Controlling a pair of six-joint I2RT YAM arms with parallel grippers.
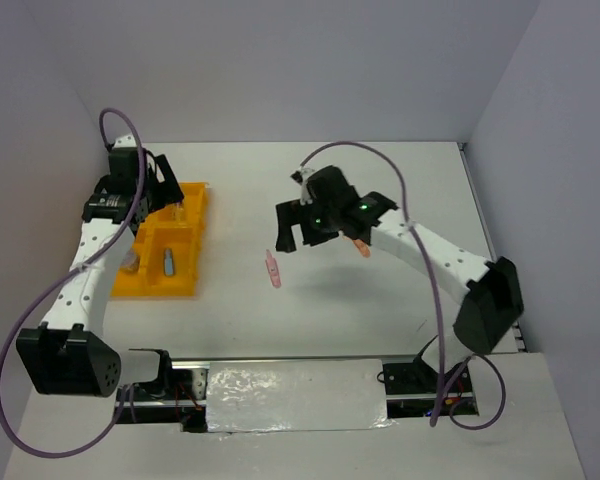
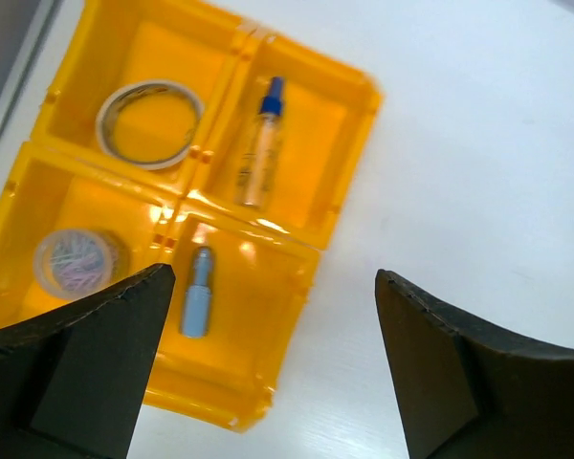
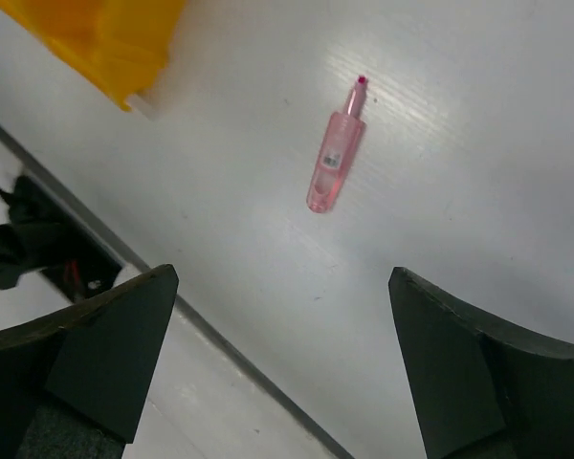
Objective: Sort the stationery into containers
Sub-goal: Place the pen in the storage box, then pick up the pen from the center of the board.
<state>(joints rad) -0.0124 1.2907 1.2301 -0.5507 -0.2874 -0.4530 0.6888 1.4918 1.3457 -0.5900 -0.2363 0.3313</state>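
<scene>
Stationery, four pieces sorted, seen from the left wrist: beige tape ring (image 2: pixel 150 122) flat in the far-left compartment of the yellow tray (image 2: pixel 359 115). Clear bottle with blue cap (image 2: pixel 261 143) lies lengthwise in the far-right compartment. Round jar (image 2: pixel 74 262) sits in the near-left compartment, its contents a pale blur. Blue cylindrical piece (image 2: pixel 197 292) lies in the near-right compartment. The tray's near-left corner is hidden behind the dark finger.

Two pieces lie loose on the white table (image 1: pixel 330 320). Pink piece (image 3: pixel 336 158) lies alone, well apart from the tray, whose corner is cut off at the top left of the right wrist view. Orange piece (image 1: pixel 361 248) shows only partly from under the right arm in the top view; its shape is hard to make out.

Left gripper (image 2: pixel 274 277) hangs above the tray, fingers wide apart, nothing between them. Right gripper (image 3: pixel 283 273) hangs above the table near the pink piece, fingers equally spread, touching nothing.

From above, the left arm covers much of the tray, but only the tape ring is fully hidden there.
</scene>
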